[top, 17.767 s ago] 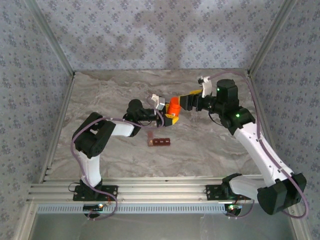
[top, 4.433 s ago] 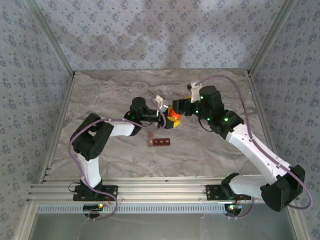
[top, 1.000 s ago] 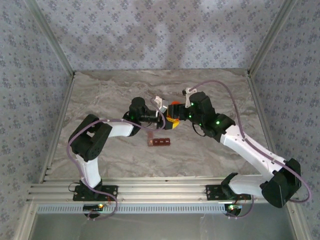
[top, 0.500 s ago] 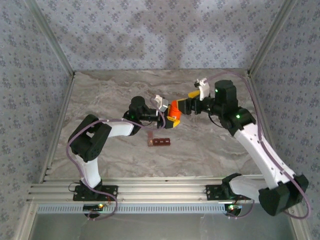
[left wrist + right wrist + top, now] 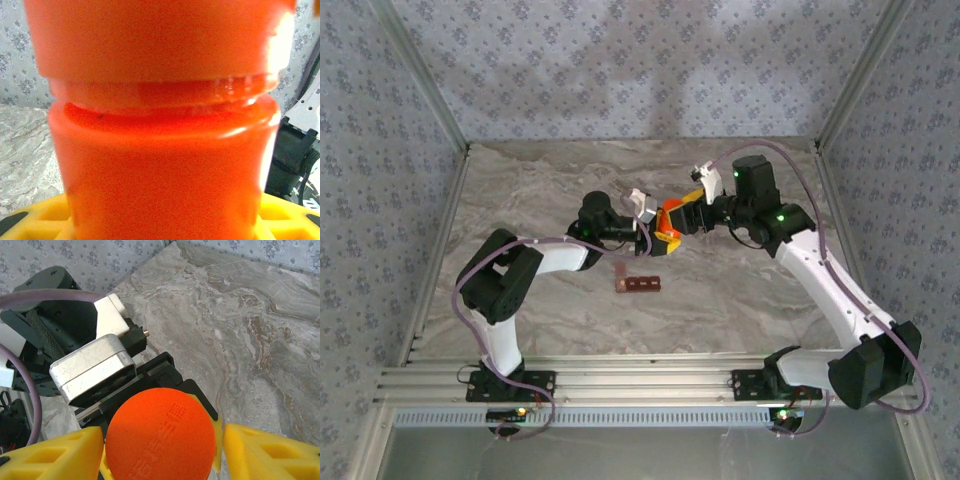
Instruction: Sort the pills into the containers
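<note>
Left end effector is clamped on the orange bottle, its yellow fingers pressed against the lower part of the body. In the left wrist view the bottle stands right in front of the lens, with the cap at the top edge, a ridged neck under it, and yellow finger parts showing at both bottom corners.

From above, the bottle sits about mid-desk, slightly toward the far side, tilted so that its cap end points right toward the other arm.

Right end effector reaches in from the right and straddles the cap. In the right wrist view the round orange cap top, with raised lettering on it, lies between the two yellow fingers. One finger meets the cap's edge, while the other stands just beside it with a thin sliver between. I cannot tell whether this end effector is actually squeezing the cap or merely bracketing it.

The containers, a dark red-brown strip of joined cells, lie flat on the marbled desk. They are nearer to the arm bases than the bottle and slightly to its left, apart from both end effectors.
</note>
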You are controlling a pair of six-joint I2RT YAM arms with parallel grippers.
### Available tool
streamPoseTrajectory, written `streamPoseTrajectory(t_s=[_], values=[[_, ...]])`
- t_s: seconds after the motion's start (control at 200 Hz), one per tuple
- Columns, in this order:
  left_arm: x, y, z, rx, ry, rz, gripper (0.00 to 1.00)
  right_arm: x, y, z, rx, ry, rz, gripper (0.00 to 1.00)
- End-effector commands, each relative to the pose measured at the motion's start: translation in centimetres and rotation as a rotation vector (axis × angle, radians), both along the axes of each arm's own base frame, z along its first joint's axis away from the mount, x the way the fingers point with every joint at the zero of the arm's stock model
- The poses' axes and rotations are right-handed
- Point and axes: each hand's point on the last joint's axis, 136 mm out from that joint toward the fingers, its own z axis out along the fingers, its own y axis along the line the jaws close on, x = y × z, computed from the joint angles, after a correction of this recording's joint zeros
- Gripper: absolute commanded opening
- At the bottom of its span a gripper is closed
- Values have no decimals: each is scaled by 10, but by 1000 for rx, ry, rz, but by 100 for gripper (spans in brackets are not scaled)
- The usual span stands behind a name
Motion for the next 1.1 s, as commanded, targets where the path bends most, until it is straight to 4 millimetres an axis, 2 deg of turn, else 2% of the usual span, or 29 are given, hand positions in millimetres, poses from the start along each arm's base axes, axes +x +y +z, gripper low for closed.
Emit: streamPoseTrajectory(t_s=[0.0,0.145,0.25,0.27,0.275,0.29,0.415,0.52,0.61,0.73,0.86,0.939,1.024,1.094], values=[[-7,-1,24,-49,-74,-33,0,-2,8,3,-5,-3,34,59],[-7,0,25,-50,-77,-31,0,-1,12,-6,-27,20,23,44],[-7,1,25,-52,-81,-25,0,3,10,-18,-47,41,-45,34],[-8,0,25,-52,-81,-25,0,5,10,-15,-38,34,-69,32],[-8,0,25,-52,-81,-25,0,4,10,-20,-43,43,-74,32],[-7,1,25,-52,-82,-22,0,3,9,-28,-49,56,-93,31],[-5,1,26,-53,-85,-12,0,8,1,-51,-53,38,-370,31],[-5,1,26,-55,-86,-7,0,4,-8,-59,27,-1,-597,32],[-5,1,25,-54,-83,-7,0,1,-5,-61,60,-14,-643,32],[-4,0,24,-52,-81,-7,0,1,3,-63,18,1,-607,33],[-3,-1,24,-54,-81,-9,0,3,4,-47,22,-11,-551,38],[-4,-1,24,-53,-79,-13,0,2,3,-31,34,-1,-484,46],[-4,-1,24,-52,-78,-14,0,-2,0,-6,62,-30,-381,64],[-4,0,24,-51,-77,-14,0,-11,-5,14,110,-34,-292,74]])
